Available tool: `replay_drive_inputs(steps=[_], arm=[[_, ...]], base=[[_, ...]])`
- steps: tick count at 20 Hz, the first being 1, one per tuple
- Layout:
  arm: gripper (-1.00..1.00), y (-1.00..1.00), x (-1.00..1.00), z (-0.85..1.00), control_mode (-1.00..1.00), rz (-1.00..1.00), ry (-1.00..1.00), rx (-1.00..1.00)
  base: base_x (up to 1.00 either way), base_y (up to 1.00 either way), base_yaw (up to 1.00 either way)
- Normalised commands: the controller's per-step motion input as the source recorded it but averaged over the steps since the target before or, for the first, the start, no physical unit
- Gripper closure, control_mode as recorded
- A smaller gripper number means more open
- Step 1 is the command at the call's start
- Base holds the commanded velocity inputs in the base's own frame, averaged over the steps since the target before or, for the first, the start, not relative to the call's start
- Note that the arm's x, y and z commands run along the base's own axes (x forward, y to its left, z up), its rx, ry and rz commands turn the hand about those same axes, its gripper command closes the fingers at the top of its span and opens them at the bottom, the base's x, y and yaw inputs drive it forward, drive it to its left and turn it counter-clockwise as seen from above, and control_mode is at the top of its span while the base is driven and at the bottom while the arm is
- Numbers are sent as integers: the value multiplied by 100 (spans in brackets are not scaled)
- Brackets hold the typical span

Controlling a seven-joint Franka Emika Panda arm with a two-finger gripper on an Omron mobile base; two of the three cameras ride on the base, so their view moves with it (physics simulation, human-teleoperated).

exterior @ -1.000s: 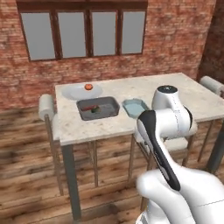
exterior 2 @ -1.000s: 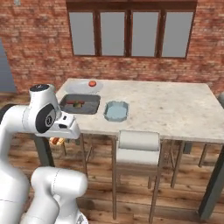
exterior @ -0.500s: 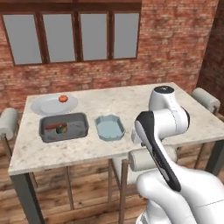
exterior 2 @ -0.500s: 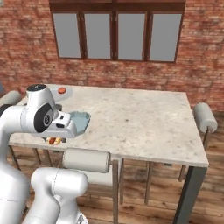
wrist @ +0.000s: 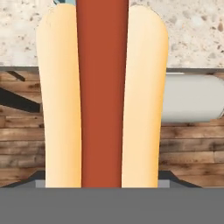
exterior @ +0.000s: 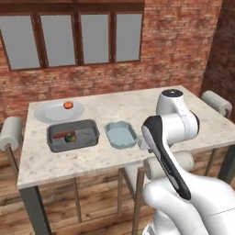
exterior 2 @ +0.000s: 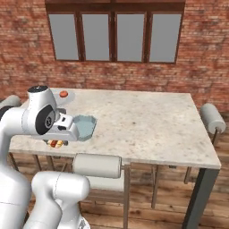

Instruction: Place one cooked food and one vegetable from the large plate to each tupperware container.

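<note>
Gripping the hot dog [wrist: 102,94] — that's what the hand view gives us: pale bun on both sides, red sausage down the middle, standing right in front of the camera, jaws set wide around it, the finger tips themselves hidden behind the bun. Behind it runs the speckled desk [wrist: 192,30] edge, with a grey stool cushion [wrist: 192,97] and wooden floor below.

Over to the left base view. The pincer is hidden behind the arm's own white body here, near the desk's front edge. On the desk [exterior: 137,103], the large plate [exterior: 53,112] sits toward the back left corner with the tomato [exterior: 68,105] on it. Just in front of the plate lies the dark-grey tub [exterior: 73,135], holding the skewered sausage [exterior: 63,134] and the green ball [exterior: 70,137] touching each other. Beside that tub, toward the middle of the front edge, sits the light-blue tub [exterior: 121,135].

Now the right base view. A bit of the hot dog [exterior 2: 55,143] peeks out under the hand at the desk's front edge, left side. The light-blue tub [exterior 2: 86,125] lies just beside the hand, and the tomato [exterior 2: 64,94] shows near the back left corner.

No brand, label or writing can be read anywhere.
</note>
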Motion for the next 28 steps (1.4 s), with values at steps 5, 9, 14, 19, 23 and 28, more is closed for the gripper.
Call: replay_drive_inputs(steps=[5, 9, 14, 19, 23, 28], arm=[[100, 0, 0, 0, 100, 0, 0, 0], [100, 0, 0, 0, 100, 0, 0, 0], [100, 0, 0, 0, 100, 0, 0, 0], [100, 0, 28, 0, -100, 2, 0, 0], [100, -5, 20, 0, -100, 6, 0, 0], [100, -15, 51, -3, -100, -2, 8, 0]], base=[[39, 52, 0], [49, 60, -1], [58, 19, 0], [22, 0, 0], [0, 0, 0], [0, 0, 0]])
